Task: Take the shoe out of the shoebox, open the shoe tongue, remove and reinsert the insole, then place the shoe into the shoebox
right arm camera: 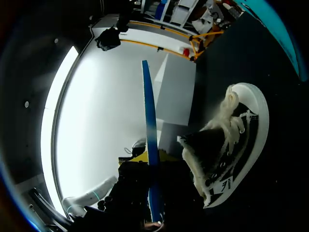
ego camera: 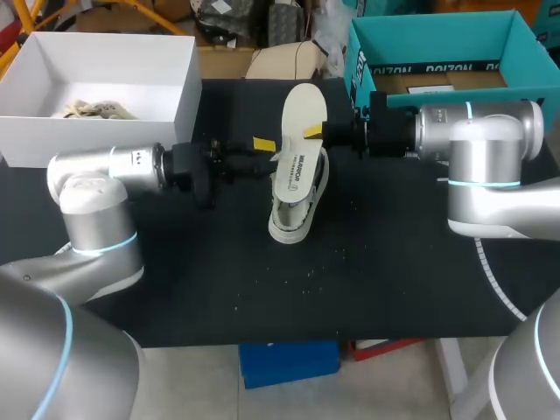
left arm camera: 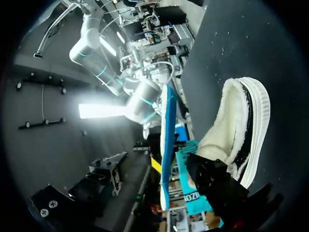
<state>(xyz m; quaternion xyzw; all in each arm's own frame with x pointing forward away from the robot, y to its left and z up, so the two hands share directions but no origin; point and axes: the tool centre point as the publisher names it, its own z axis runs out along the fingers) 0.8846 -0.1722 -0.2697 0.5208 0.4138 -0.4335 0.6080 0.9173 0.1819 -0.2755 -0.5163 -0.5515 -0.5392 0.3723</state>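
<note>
Shoe stands on its sole at the middle of the black table, heel toward the near edge and well back from it. I have bare cloth in front of it and to either side. The insole rises upright over the shoe's opening, pale face to the head camera. From both wrists I see only its thin blue edge. I cannot tell whether its lower end is still tucked inside the shoe. My right gripper comes in level from the right, and its jaws are closed narrow on the insole's edge, a yellow tip on each face. My left gripper comes in level from the left. In its wrist view one dark finger lies over the fleecy collar and another sits outside the sole, but it is still open and closing. The teal shoebox stands open at the far right, its front wall just behind my right wrist. A white box fills the far-left corner, with a gap between the two boxes straight behind the insole.
</note>
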